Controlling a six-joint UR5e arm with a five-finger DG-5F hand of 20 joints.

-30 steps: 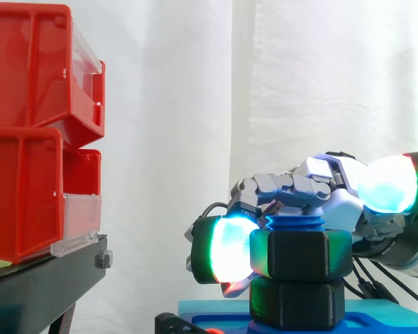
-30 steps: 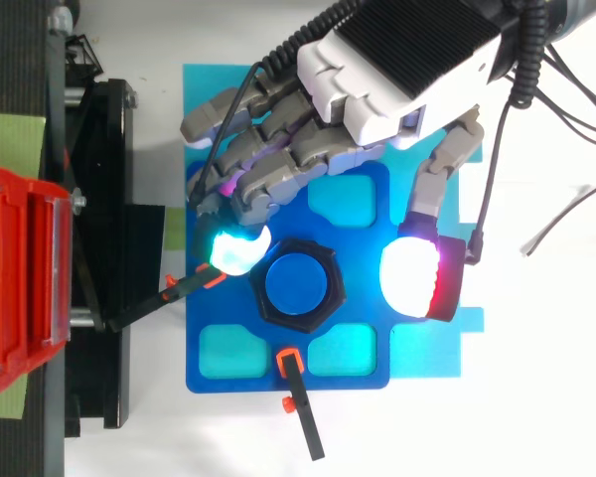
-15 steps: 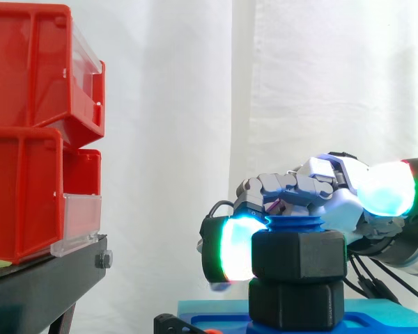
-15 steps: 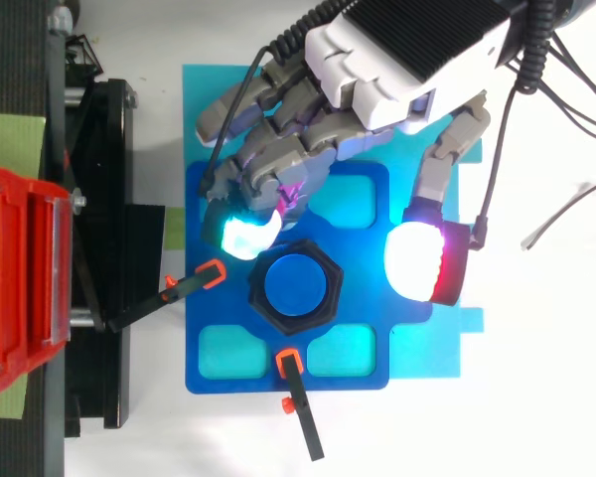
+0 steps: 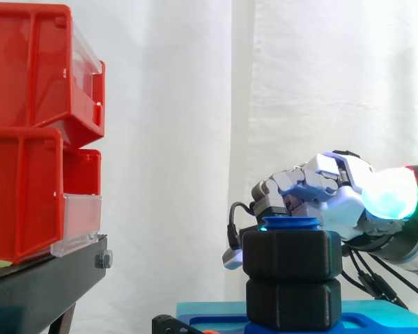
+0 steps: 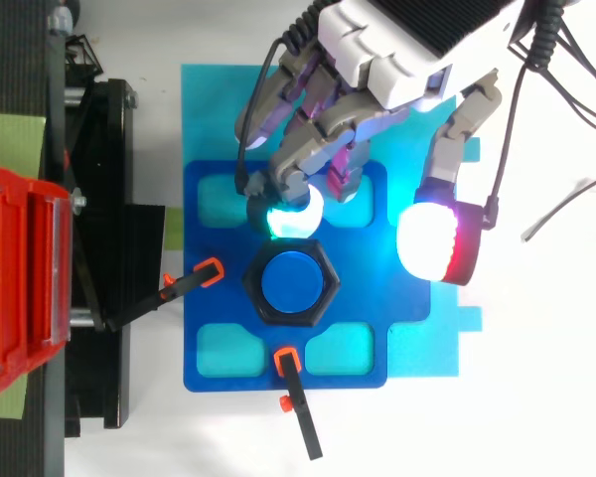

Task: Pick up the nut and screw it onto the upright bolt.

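Observation:
A black hex nut (image 6: 324, 298) sits on the upright blue bolt (image 6: 290, 283), whose threaded top (image 5: 289, 223) pokes just above the nut (image 5: 285, 254). A second black hex piece (image 5: 292, 304) lies below it on the blue fixture plate (image 6: 219, 298). My hand (image 6: 397, 60) hovers over the far side of the plate, its palm (image 5: 327, 188) behind the bolt. One glowing cyan fingertip (image 6: 286, 214) rests at the nut's far edge. The thumb pad (image 6: 432, 243) glows white and red off to the right, apart from the nut. Nothing is clasped between them.
Stacked red bins (image 5: 28, 139) stand on a black stand (image 5: 42, 278) at the left, also seen from above (image 6: 15, 278). Two black clamps with orange tips (image 6: 194, 281) (image 6: 296, 397) hold the plate. A cyan mat (image 6: 447, 348) lies under it on the white table.
The hand has swung round the bolt: the glowing fingertip went from the nut's left side to its far edge, and the thumb drew up and away. The nut turned slightly.

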